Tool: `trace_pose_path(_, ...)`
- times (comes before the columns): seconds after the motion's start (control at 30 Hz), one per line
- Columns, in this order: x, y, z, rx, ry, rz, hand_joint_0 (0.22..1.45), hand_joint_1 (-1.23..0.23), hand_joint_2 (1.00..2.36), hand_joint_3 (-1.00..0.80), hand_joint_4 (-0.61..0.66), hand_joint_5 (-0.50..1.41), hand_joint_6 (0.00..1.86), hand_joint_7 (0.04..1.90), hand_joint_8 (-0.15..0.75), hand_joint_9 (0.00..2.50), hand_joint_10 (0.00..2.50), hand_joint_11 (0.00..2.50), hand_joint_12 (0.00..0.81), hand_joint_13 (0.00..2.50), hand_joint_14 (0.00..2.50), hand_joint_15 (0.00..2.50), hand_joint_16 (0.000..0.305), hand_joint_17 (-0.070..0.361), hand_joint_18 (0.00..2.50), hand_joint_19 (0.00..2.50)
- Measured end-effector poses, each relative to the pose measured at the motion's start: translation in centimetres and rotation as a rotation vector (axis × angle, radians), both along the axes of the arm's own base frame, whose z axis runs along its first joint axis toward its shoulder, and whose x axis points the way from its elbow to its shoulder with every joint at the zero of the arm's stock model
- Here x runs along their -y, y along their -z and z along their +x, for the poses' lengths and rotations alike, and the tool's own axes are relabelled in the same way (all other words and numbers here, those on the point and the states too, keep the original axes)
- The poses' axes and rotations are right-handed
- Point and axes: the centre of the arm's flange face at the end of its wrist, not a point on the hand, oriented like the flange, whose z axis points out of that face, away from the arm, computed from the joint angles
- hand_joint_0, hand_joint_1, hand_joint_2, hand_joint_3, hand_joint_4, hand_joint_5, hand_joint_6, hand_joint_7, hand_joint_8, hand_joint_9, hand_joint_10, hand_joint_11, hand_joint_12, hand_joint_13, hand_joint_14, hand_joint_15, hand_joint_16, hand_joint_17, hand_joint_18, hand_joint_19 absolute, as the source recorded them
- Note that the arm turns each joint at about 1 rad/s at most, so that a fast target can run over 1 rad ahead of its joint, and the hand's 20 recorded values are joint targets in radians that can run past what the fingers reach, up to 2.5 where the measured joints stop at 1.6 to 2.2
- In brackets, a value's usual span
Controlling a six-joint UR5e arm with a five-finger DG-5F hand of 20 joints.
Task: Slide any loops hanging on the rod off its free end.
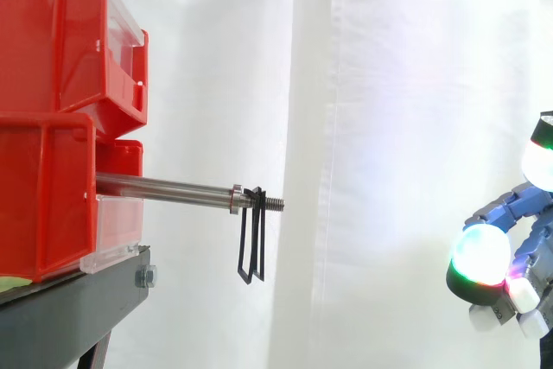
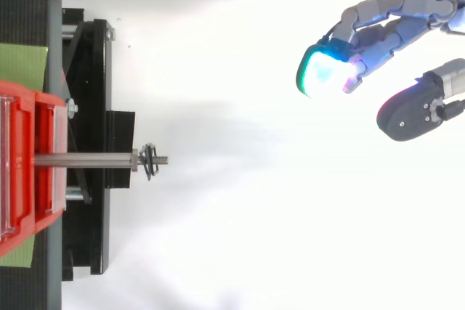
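A steel rod sticks out level from between the red bins, its threaded free end pointing right. Thin black loops hang from the rod just past its collar, close to the tip; from above the loops look like a small dark knot on the rod. My hand floats far to the right of the rod's tip, well apart from the loops. Its fingers are relaxed and spread, with nothing between them. In the side view the hand sits at the right edge, lower than the rod.
Stacked red bins rest on a black stand at the left. A white curtain hangs behind. Open space lies between the rod's tip and my hand.
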Motion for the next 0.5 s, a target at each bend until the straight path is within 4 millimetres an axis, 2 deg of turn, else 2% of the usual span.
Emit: trace_pose_path(0.5, 0.01, 0.00, 0.00, 0.000, 0.000, 0.000, 0.58, -0.58, 1.00, -0.48, 0.24, -0.18, 0.50, 0.88, 0.236, 0.62, 0.00, 0.12, 0.241, 0.37, 0.00, 0.00, 0.037, 0.084, 0.43, 0.34)
